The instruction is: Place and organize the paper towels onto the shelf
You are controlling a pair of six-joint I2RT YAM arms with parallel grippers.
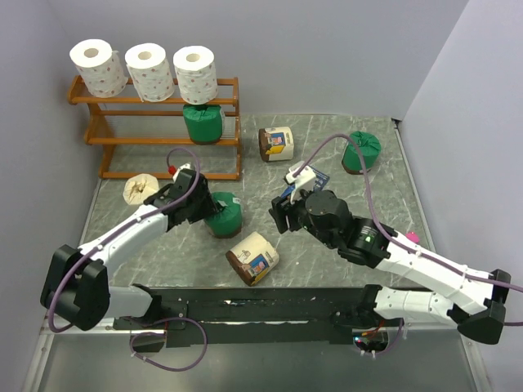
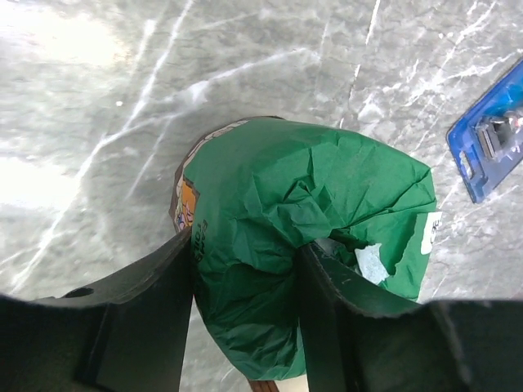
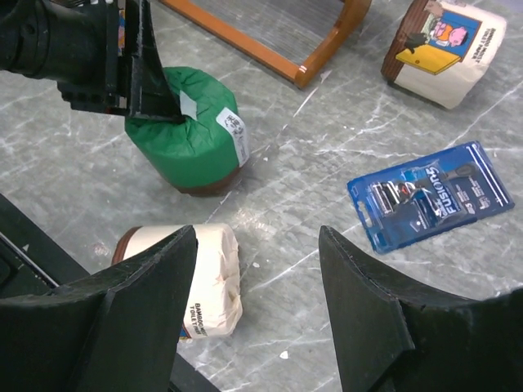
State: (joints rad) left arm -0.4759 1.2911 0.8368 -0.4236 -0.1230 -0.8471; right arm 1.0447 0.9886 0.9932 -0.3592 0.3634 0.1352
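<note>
The left gripper [image 2: 245,257] clamps the rim of a green paper-wrapped towel roll [image 2: 327,188], with one finger outside and one sunk in its crumpled top. The roll stands upright mid-table. The orange-brown wooden slat shelf [image 1: 163,140] lies just beyond it, far-left. The right gripper [image 3: 253,278] hovers half-open and empty.

Blue packet [image 3: 431,194]: "SUNTUS" in white letters. Near cream roll [image 3: 214,282]: side print reads "BAMBOO" and "TOILET", the rest cut off. Far cream roll [image 3: 445,49]: edge text too small. Green roll [image 3: 200,131]: white sticker [image 3: 233,131] illegible, and its orange print is unreadable in the left wrist view.
</note>
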